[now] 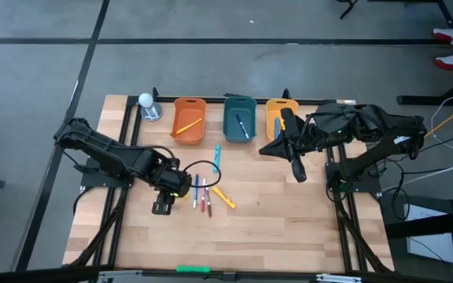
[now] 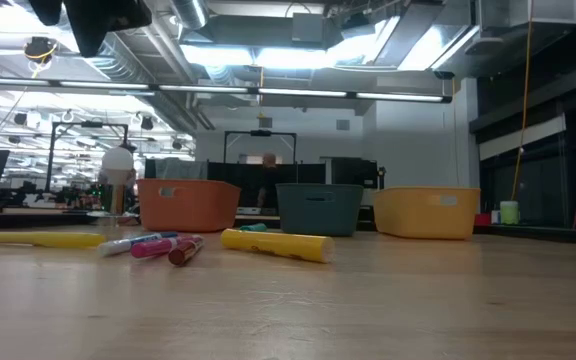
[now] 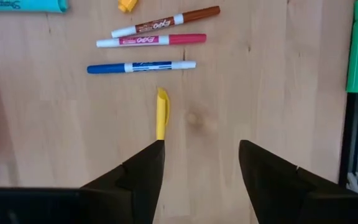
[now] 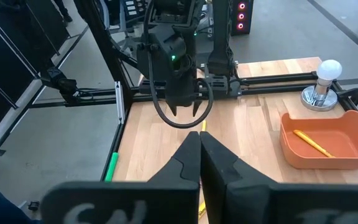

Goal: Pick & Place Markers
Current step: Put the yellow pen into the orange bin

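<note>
Several markers lie flat on the wooden table: a thin yellow one, a blue, a pink and a brown one, a thick yellow one and a teal one. My left gripper is open and hangs above the thin yellow marker, which also shows alone on the table in the low view. My right gripper is shut and empty, up over the table by the yellow bin.
An orange bin holding a yellow marker, a teal bin holding one marker and the yellow bin stand along the far edge. A white bulb on a metal base stands at the far left. A bright green stick lies at the near edge.
</note>
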